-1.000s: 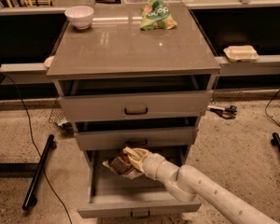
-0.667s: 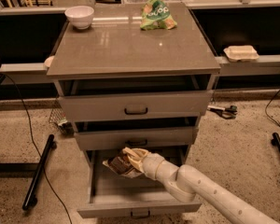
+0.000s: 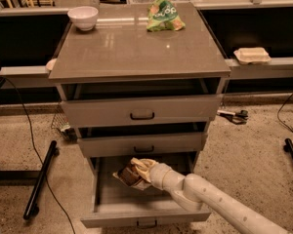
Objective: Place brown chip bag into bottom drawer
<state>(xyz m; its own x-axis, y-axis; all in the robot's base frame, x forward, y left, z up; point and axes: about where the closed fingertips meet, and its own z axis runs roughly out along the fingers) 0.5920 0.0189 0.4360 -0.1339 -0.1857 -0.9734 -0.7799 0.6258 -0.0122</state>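
Note:
The brown chip bag point(image 3: 128, 175), dark brown with tan edges, is held over the open bottom drawer point(image 3: 146, 217), inside its tray area just below the middle drawer's front. My gripper point(image 3: 139, 171) reaches in from the lower right on a white arm and is shut on the bag, which leaves most of the fingers in view. The bag hangs a little above the drawer floor, toward the back centre. The bottom drawer is pulled far out.
A green snack bag point(image 3: 163, 16) and a white bowl point(image 3: 83, 17) sit on the cabinet top point(image 3: 136, 48). The top drawer point(image 3: 141, 112) and middle drawer point(image 3: 144, 144) stick out slightly. Black stand legs point(image 3: 39, 179) lie on the floor at left, cables and a tool at right.

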